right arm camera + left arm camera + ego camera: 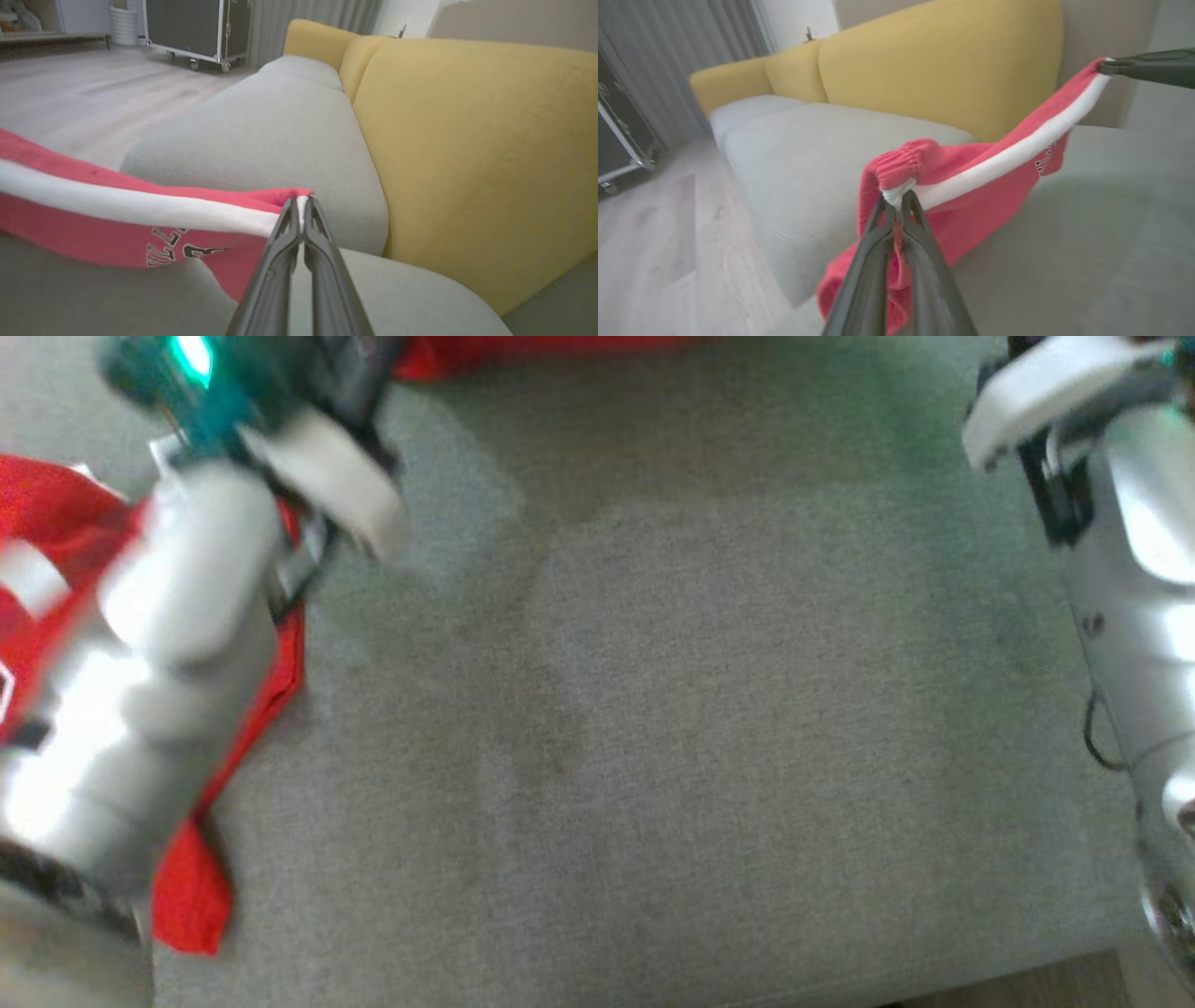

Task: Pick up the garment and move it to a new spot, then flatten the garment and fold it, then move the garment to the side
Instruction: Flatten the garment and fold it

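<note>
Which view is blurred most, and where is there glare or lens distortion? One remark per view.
Head view: most blurred; motion smears the left forearm and the garment, and a green light glares. Left wrist view: the floor is soft, the left hand sharper. Right wrist view: clearest; the sofa back bulges from the wide lens.

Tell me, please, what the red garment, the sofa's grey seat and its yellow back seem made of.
Red garment: soft matte knit, perhaps cotton or polyester; it drapes, and its waistband is gathered. Grey seat: matte woven upholstery cloth, with a fine grainy weave. Yellow back: similar textured cloth, probably padded.
</note>
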